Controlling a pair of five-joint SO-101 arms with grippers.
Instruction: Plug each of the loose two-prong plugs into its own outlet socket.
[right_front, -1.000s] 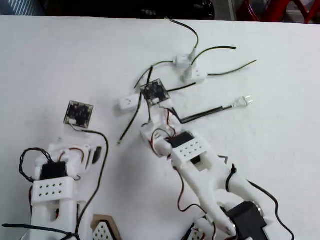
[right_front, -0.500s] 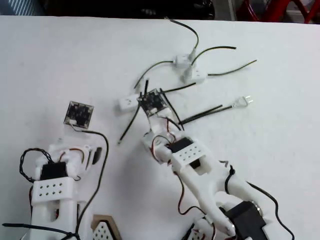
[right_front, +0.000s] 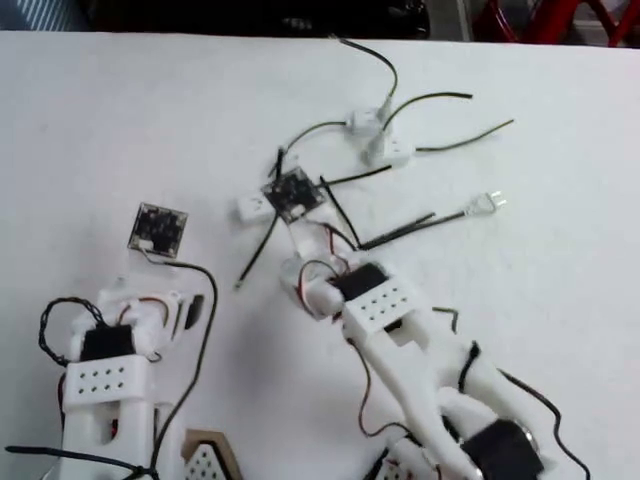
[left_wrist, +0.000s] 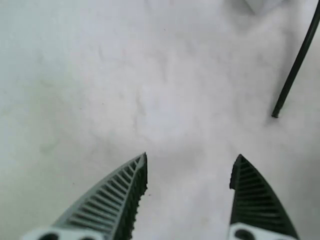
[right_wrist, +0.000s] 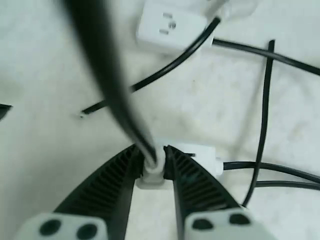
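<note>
My right gripper (right_wrist: 152, 152) is shut on a white plug (right_wrist: 192, 156), whose thick black cable (right_wrist: 110, 75) rises close past the camera. Just beyond the plug lies a white outlet socket (right_wrist: 170, 24), its slots facing up, which also appears beside my right arm's camera board as the outlet socket (right_front: 254, 207). Two more white sockets (right_front: 365, 120) (right_front: 392, 150) sit farther back with cables attached. Out to the right lies a loose two-prong plug (right_front: 487, 203) on its black cable. My left gripper (left_wrist: 189, 172) hangs open over bare table, at the near left where my left arm (right_front: 110, 350) stands.
Thin black cables (right_front: 330, 205) cross the table around the sockets. One cable end (left_wrist: 295, 65) lies ahead of the left gripper. A tan block (right_front: 205, 455) sits at the near edge between the arms. The table's back edge (right_front: 200, 33) runs along the top.
My right arm has swung left and slightly farther out with the plug held, bringing it close to the left socket. The left arm has not moved.
</note>
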